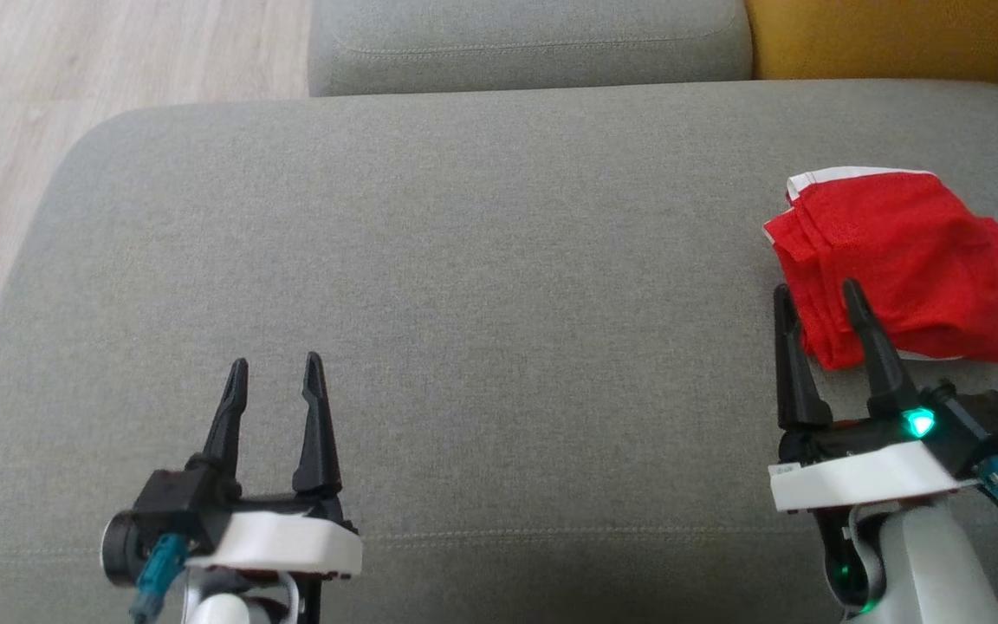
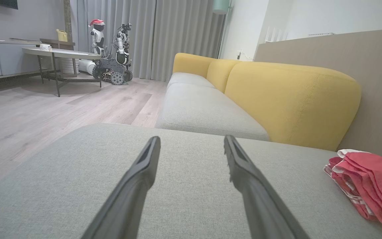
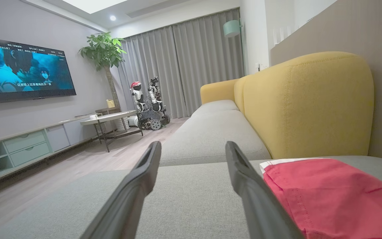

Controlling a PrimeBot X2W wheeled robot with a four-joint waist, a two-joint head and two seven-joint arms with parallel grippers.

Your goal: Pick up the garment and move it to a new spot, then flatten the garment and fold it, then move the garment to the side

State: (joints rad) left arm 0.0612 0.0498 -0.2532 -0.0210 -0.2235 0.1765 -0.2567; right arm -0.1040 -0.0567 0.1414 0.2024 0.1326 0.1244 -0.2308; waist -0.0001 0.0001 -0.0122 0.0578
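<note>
The garment (image 1: 906, 260) is red with white trim and lies folded in a compact bundle at the right side of the grey sofa cushion (image 1: 482, 277). It also appears as the garment (image 2: 366, 186) at the right edge of the left wrist view and as the garment (image 3: 330, 196) at lower right of the right wrist view. My right gripper (image 1: 818, 290) stands open just at the bundle's near left edge, nothing between its fingers. My left gripper (image 1: 277, 364) is open over bare cushion at the lower left, far from the garment.
A second grey seat (image 1: 525, 43) and a yellow backrest (image 1: 889, 35) lie beyond the cushion. Wooden floor (image 1: 74, 78) runs along the left. Farther off stand a low table (image 2: 61, 54), another robot (image 2: 111, 49), a TV (image 3: 22, 69) and a plant (image 3: 103, 53).
</note>
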